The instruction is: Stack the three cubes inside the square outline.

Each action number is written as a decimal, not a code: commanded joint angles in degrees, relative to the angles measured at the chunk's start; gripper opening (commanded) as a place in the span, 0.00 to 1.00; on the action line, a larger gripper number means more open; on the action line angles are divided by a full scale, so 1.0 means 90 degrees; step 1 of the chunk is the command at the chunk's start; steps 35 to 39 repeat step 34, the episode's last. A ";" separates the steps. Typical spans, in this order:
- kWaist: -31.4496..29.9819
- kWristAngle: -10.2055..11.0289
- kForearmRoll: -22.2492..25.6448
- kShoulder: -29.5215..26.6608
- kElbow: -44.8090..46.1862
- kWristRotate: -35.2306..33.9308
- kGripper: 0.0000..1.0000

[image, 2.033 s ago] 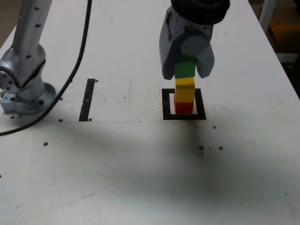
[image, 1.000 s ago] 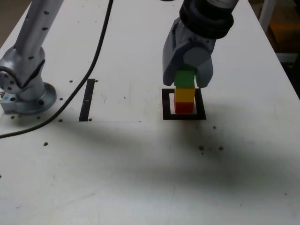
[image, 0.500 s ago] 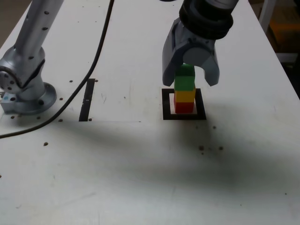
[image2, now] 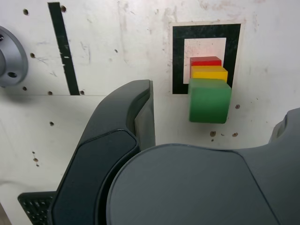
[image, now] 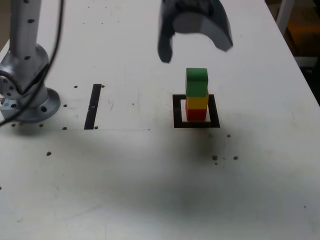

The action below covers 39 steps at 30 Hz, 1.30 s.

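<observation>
no words to read, no numbers, no letters, no labels, no brand names, no signs, not in the exterior view, not in the wrist view, nothing written anywhere

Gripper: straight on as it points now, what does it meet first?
Likely the green cube, which shows between the open gripper's fingertips in the wrist view; depth is unclear.

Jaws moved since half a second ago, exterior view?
Yes: the jaws, then around the green cube, are now farther up the view from the square outline.
</observation>
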 commanded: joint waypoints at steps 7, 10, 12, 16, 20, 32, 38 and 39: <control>0.0058 0.0180 0.0021 -0.1676 0.1638 0.0003 1.00; 0.0268 0.0006 -0.0585 -0.2228 0.2922 0.0112 1.00; 0.0365 -0.0151 -0.0926 -0.2367 0.3510 0.0181 1.00; 0.0515 -0.0378 -0.1537 -0.2493 0.4520 0.0350 1.00; 0.0641 -0.0509 -0.2134 -0.2484 0.5207 0.0614 1.00; 0.0935 -0.0825 -0.3469 -0.2005 0.6497 0.1301 1.00; 0.0934 -0.0787 -0.3659 -0.1919 0.6665 0.1306 1.00; 0.0934 -0.0787 -0.3659 -0.1919 0.6665 0.1306 1.00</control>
